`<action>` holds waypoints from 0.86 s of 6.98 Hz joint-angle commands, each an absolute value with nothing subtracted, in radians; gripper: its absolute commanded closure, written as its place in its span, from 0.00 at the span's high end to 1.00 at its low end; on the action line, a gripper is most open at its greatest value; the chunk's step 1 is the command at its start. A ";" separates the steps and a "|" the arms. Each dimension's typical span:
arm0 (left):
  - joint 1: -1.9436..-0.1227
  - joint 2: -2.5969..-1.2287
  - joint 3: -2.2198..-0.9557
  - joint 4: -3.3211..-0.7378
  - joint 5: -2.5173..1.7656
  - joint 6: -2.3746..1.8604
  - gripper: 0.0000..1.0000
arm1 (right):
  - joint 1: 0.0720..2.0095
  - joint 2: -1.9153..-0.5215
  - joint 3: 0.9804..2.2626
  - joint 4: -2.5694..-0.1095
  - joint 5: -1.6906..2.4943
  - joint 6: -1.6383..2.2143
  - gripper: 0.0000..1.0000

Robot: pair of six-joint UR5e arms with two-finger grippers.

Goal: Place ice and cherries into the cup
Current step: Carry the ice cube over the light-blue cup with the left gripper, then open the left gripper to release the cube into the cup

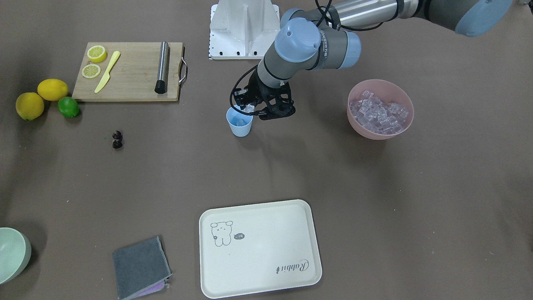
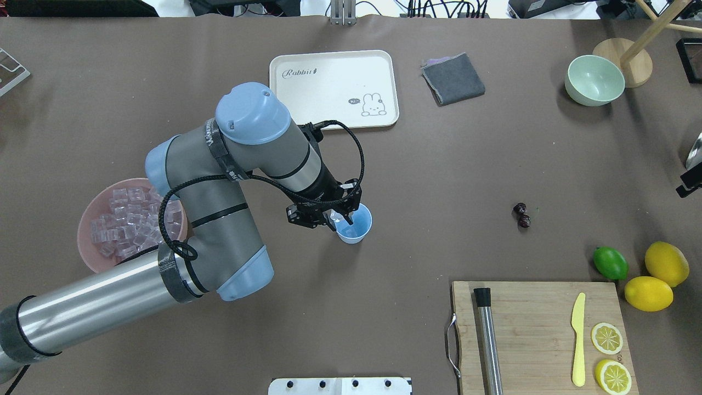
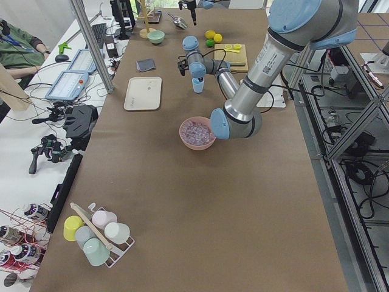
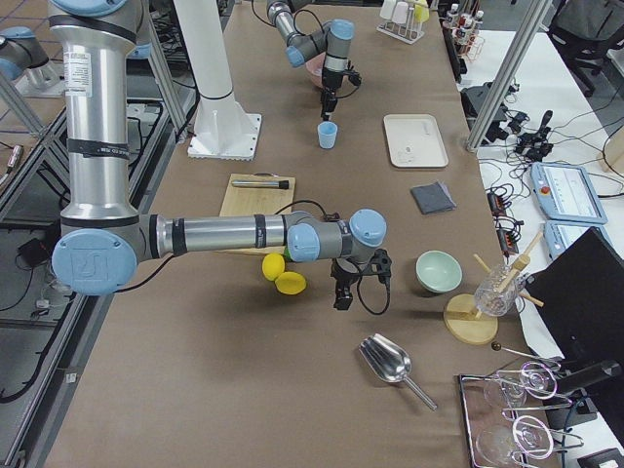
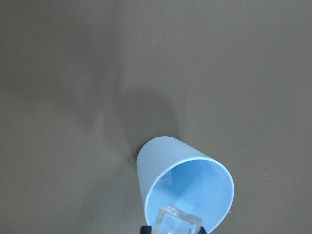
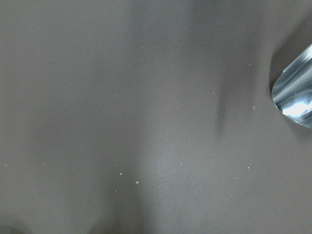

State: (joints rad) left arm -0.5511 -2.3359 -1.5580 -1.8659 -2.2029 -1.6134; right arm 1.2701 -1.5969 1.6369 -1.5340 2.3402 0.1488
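Note:
The light blue cup (image 1: 239,123) stands upright mid-table; it also shows in the overhead view (image 2: 354,225) and the left wrist view (image 5: 187,183). My left gripper (image 1: 250,109) hangs just above the cup's rim, shut on one clear ice cube (image 5: 178,222). More ice (image 1: 379,112) fills the pink bowl (image 2: 90,241). The cherries (image 1: 117,139) lie on the table, apart from the cup, and show in the overhead view (image 2: 521,214). My right gripper (image 4: 343,291) hovers over bare table beyond the lemons; it is open.
A cutting board (image 1: 133,71) carries lemon slices, a yellow knife and a metal rod. Two lemons and a lime (image 1: 68,107) lie beside it. A cream tray (image 1: 260,248), a grey cloth (image 1: 139,266) and a pale green bowl (image 1: 12,254) stand far off. A metal scoop (image 6: 295,95) lies near my right gripper.

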 commanded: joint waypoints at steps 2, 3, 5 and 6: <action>-0.535 -2.344 -1.548 -1.876 -2.203 -1.628 0.10 | 1.270 -1.597 1.651 -1.534 2.339 0.156 1.00; -0.535 -2.344 -1.548 -1.876 -2.203 -1.629 0.69 | 1.270 -1.597 1.654 -1.534 2.341 0.156 1.00; -0.535 -2.342 -1.548 -1.875 -2.203 -1.631 0.97 | 1.270 -1.597 1.654 -1.535 2.341 0.156 1.00; -0.537 -2.342 -1.548 -1.871 -2.201 -1.640 0.98 | 1.270 -1.597 1.657 -1.534 2.342 0.158 1.00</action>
